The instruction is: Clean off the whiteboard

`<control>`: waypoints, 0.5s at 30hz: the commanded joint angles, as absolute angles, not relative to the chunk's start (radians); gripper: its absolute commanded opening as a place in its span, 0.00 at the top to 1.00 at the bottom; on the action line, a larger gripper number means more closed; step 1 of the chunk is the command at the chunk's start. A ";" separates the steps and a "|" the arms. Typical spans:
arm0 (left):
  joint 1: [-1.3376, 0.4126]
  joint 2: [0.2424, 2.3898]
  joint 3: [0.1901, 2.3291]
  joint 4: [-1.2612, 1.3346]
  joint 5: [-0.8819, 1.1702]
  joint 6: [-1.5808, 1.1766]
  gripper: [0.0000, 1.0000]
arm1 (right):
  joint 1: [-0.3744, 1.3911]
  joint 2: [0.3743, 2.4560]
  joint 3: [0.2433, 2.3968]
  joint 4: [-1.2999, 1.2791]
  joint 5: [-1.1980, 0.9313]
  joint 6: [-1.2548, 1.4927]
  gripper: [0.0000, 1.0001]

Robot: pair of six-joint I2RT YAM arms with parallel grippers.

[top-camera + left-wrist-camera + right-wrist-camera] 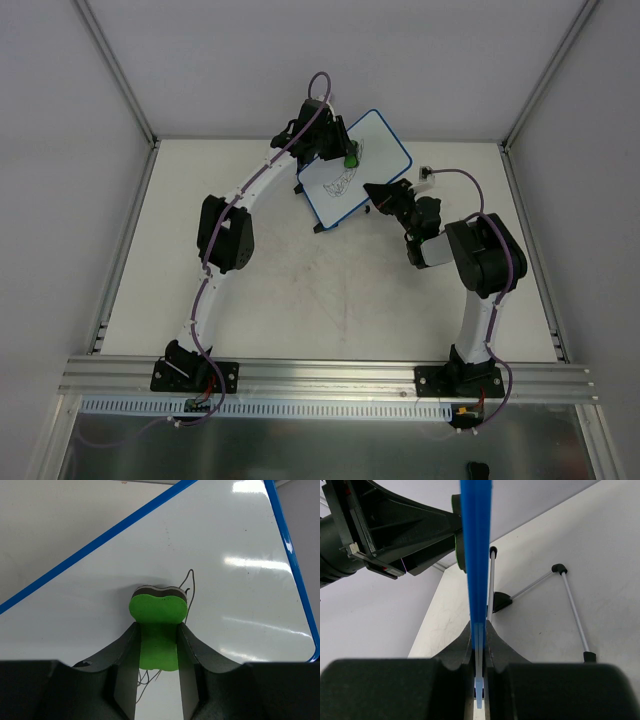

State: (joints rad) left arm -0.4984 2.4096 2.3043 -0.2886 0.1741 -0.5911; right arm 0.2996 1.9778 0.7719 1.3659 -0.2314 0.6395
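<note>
One blue-framed whiteboard (373, 148), faint black scribble (335, 184), edge tight in right jaws, green eraser (158, 609) in left jaws

Your left gripper (159, 634) pinches the green eraser (158, 607) | eraser's far end meets the whiteboard (235, 610) | thin black scribble (190, 580) just beside it | blue frame (100, 539) crosses diagonally above

No readable text, brand or number in any view.
The whiteboard (378, 140) carries only a thin black scribble (338, 183): loose looping lines that form no letters or digits, and the strand seen close up from the left wrist is just as wordless. A small pale tag (354, 547) at the upper left of the right wrist view might bear print, but it is too small to tell.
</note>
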 commanded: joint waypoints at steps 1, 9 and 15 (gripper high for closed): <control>-0.511 2.376 2.336 -0.267 0.164 -0.603 1.00 | 0.344 1.960 0.742 1.513 -0.299 0.597 1.00; -0.523 2.375 2.353 -0.267 0.156 -0.598 1.00 | 0.359 1.942 0.726 1.490 -0.308 0.592 1.00; -0.529 2.339 2.327 -0.267 0.158 -0.598 1.00 | 0.364 1.945 0.741 1.485 -0.330 0.607 1.00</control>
State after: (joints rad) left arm -0.5163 2.4092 2.3093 -0.2893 0.1688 -0.5903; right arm 0.3096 1.9648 0.7494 1.3762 -0.2165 0.6392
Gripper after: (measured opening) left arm 0.307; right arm 0.078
